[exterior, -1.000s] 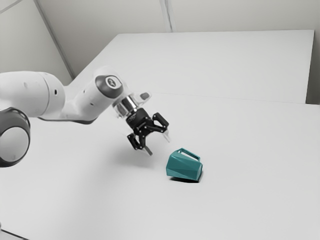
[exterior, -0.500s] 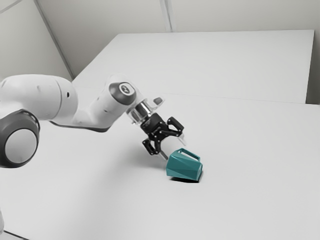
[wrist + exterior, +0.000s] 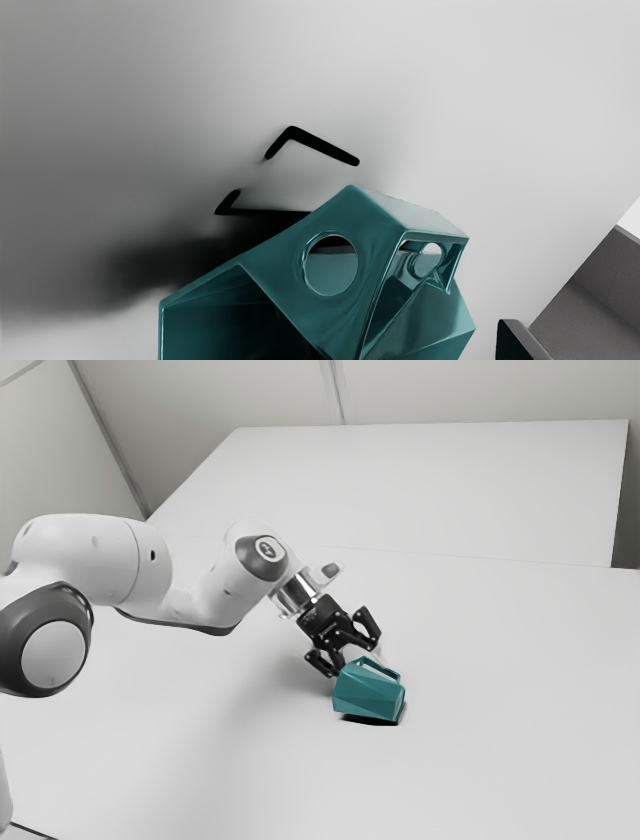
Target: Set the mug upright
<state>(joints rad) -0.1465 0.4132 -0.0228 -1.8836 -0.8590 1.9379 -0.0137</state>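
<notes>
The teal faceted mug [image 3: 368,692] lies on its side on the white table [image 3: 480,750], its handle uppermost in the exterior view. My black gripper [image 3: 360,664] is right at the mug's upper-left side there, fingers spread apart; one fingertip is near the handle and the other is partly hidden behind the body. In the wrist view the mug [image 3: 370,295] is close to the camera, with round and angular openings and a dark hollow. One finger of my gripper [image 3: 517,342] stands beside it with a visible gap; the other finger is hidden.
Black shadows and a broad grey one fall on the table [image 3: 150,100] beside the mug. A speckled grey surface [image 3: 595,295] lies beyond a slanting edge in the wrist view. A pale wall [image 3: 480,390] rises behind the table.
My gripper has moved toward the exterior view's right and downward, from clear of the mug to right against its near outline. The mug has not moved.
</notes>
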